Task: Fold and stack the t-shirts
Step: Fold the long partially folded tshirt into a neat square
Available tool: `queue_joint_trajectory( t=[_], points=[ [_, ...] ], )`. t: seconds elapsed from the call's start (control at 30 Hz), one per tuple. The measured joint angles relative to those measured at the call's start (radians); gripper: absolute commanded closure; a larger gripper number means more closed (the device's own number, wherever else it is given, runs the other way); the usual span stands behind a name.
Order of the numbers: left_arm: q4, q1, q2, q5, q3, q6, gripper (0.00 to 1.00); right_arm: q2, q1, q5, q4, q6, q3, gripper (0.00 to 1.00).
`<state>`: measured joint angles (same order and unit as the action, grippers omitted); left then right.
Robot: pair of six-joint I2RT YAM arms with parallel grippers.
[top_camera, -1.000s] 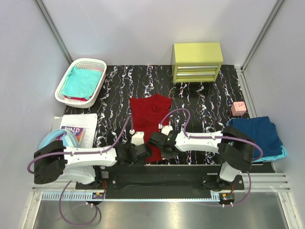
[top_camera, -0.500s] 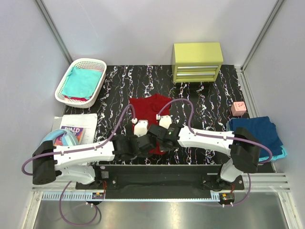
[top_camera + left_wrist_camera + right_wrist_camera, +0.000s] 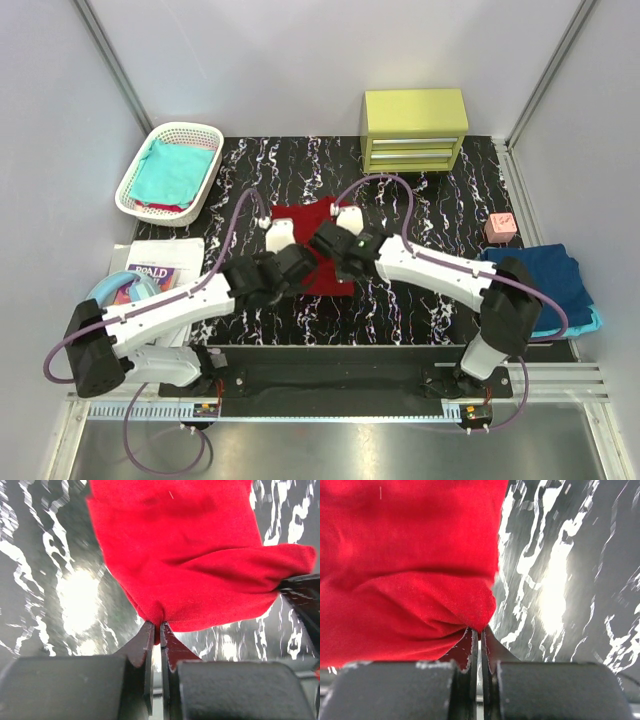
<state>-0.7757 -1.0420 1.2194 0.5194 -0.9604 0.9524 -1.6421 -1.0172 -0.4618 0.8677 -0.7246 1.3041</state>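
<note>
Seen from above, the arms hide most of the red shirt, which lies mid-counter; only its far edge and a near strip show. The left jaws are pressed together, pinching its bunched near-left corner. The cloth is doubled over and creased, sagging between the pinches. The right jaws, also pressed together, pinch the near-right corner.

basket: white lattice, i see it well off to the left of the left pincer, toward the back.
drawer unit: yellow-green, beyond the right pincer, at the back.
pink block: well right of the right pincer.
magazine: left of the left pincer.
mat: black marbled, beneath both pincers.
</note>
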Motion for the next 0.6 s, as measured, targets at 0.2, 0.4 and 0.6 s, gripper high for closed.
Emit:
queue_joint_trajectory(
  t=[0.2, 0.4, 0.6],
  points=[
    [0.027, 0.137, 0.065, 0.001, -0.096, -0.103, 1.0, -0.095, 0.126, -0.001, -0.017, 0.103, 0.155, 1.0],
    [0.058, 0.257, 0.203, -0.004, -0.23, -0.212, 1.0, -0.237, 0.202, -0.004, -0.024, 0.194, 0.36, 1.0],
    [0.084, 0.373, 0.36, -0.031, -0.393, -0.294, 1.0, -0.387, 0.268, -0.008, -0.023, 0.261, 0.561, 1.0]
  ],
)
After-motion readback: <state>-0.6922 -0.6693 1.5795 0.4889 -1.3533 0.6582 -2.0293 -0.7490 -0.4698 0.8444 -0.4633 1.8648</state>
